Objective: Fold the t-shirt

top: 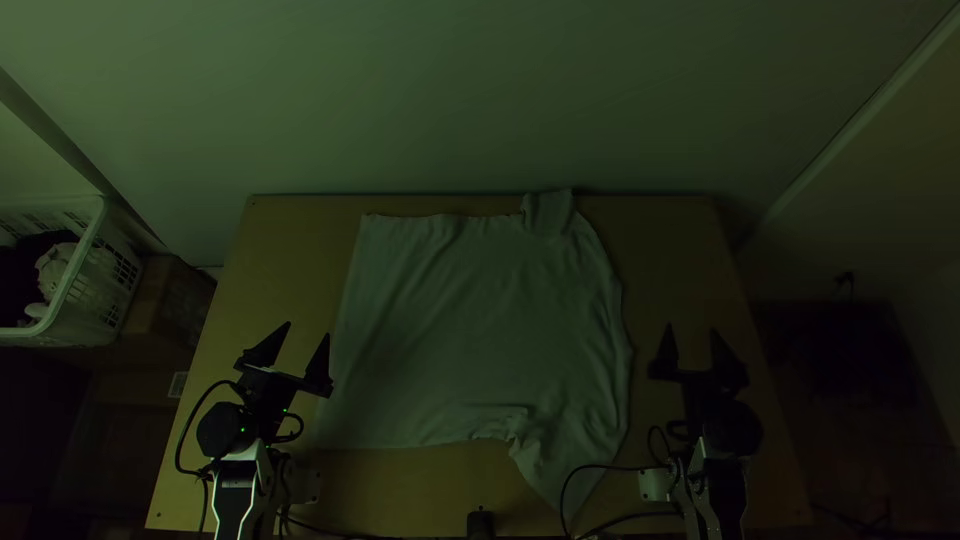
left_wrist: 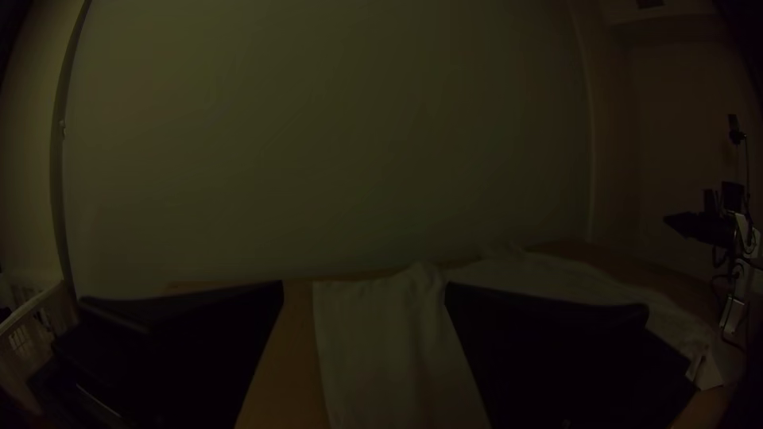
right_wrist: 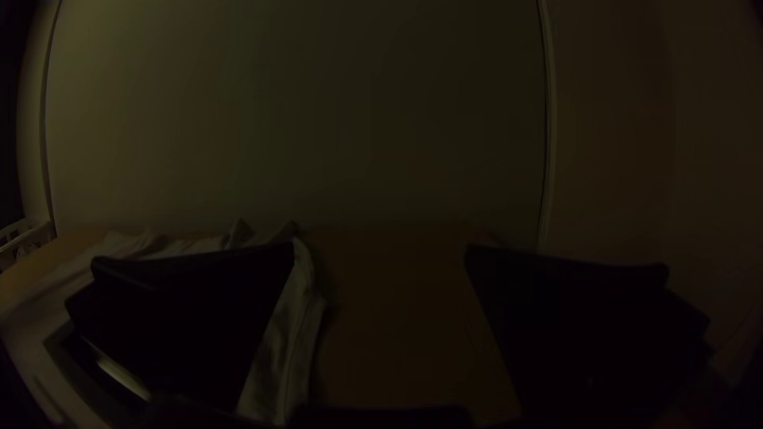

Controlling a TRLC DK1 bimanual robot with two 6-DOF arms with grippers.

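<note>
White basket (top: 82,258) with pale items (top: 53,266) inside

Pale wall (top: 480,100) behind wooden table (top: 680,240)

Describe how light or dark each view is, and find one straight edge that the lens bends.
Top view: dim, the t-shirt paler than the table, small green lights glowing on the left arm; left wrist view: darker, corners dark, the wall trim bowed; right wrist view: also dark, the right gripper nearly a black silhouette.
</note>
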